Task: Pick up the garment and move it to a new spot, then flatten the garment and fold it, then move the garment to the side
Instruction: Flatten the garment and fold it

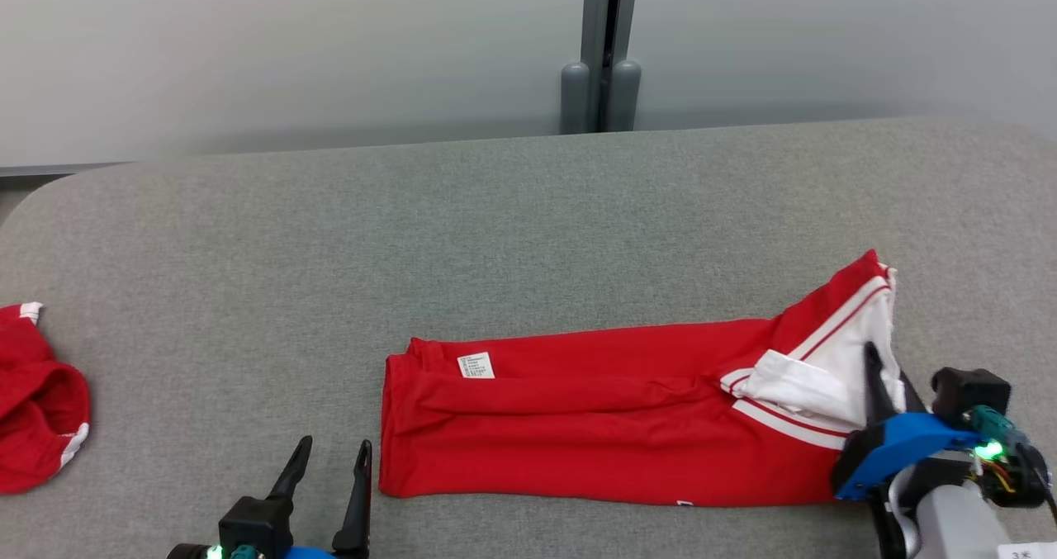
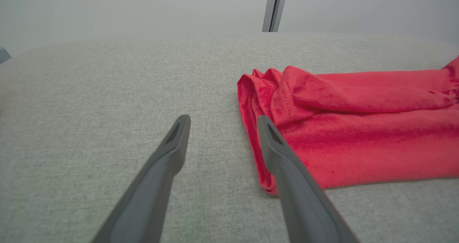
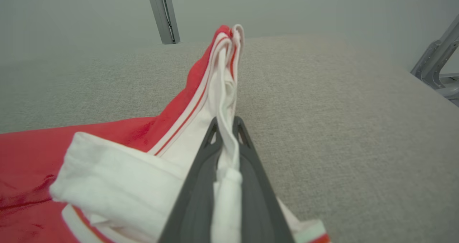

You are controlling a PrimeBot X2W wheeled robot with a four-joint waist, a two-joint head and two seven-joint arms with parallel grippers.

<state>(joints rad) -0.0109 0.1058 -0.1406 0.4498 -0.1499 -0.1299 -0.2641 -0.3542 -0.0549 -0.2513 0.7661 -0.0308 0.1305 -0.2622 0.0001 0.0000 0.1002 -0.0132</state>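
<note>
The garment [image 1: 594, 414] is red with white panels and stripes, folded into a long band across the grey table [image 1: 495, 229]. A white label [image 1: 476, 366] shows near its left end. My right gripper [image 1: 877, 377] is shut on the white fabric at the garment's right end, and that end stands lifted in a peak [image 1: 867, 282]. In the right wrist view the white cloth [image 3: 226, 153] is pinched between the dark fingers [image 3: 200, 185]. My left gripper [image 1: 330, 452] is open just left of the garment's near left corner; in its wrist view the right finger [image 2: 283, 157] lies along the red edge [image 2: 261, 149].
A second red garment [image 1: 37, 402] with white trim lies crumpled at the table's left edge. A grey post [image 1: 601, 63] stands behind the table against the pale wall. A metal frame [image 3: 437, 67] shows beyond the table's right side.
</note>
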